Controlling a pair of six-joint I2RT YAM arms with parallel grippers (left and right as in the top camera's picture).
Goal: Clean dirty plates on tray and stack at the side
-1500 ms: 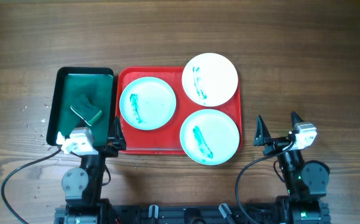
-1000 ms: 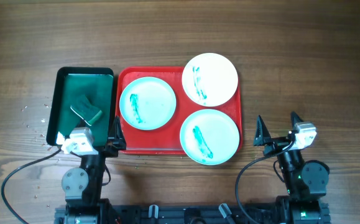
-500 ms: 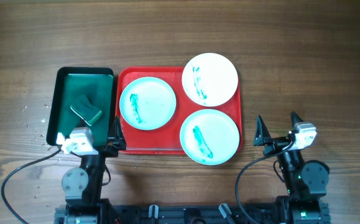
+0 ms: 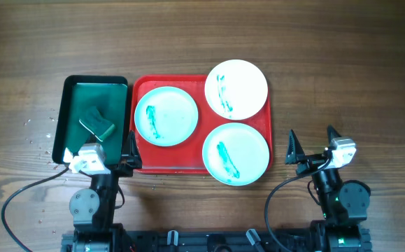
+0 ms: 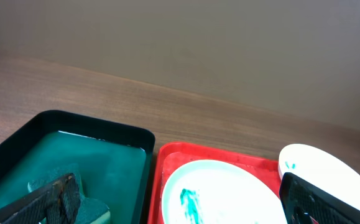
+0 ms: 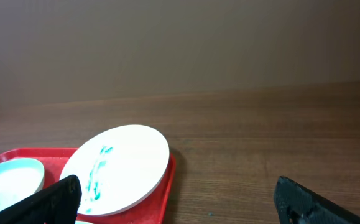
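Observation:
Three white plates with teal smears lie on the red tray (image 4: 140, 162): one at the left (image 4: 166, 115), one at the back right (image 4: 236, 88) resting on the rim, one at the front right (image 4: 235, 153). My left gripper (image 4: 98, 155) is open and empty at the near edge, over the seam between the green and red trays. My right gripper (image 4: 313, 145) is open and empty above the table right of the red tray. The left wrist view shows the left plate (image 5: 223, 193). The right wrist view shows the back right plate (image 6: 114, 168).
A dark green tray (image 4: 73, 91) stands left of the red tray and holds a green sponge (image 4: 96, 122). Small water drops dot the wood to its left. Bare wooden table lies behind and to the right of the trays.

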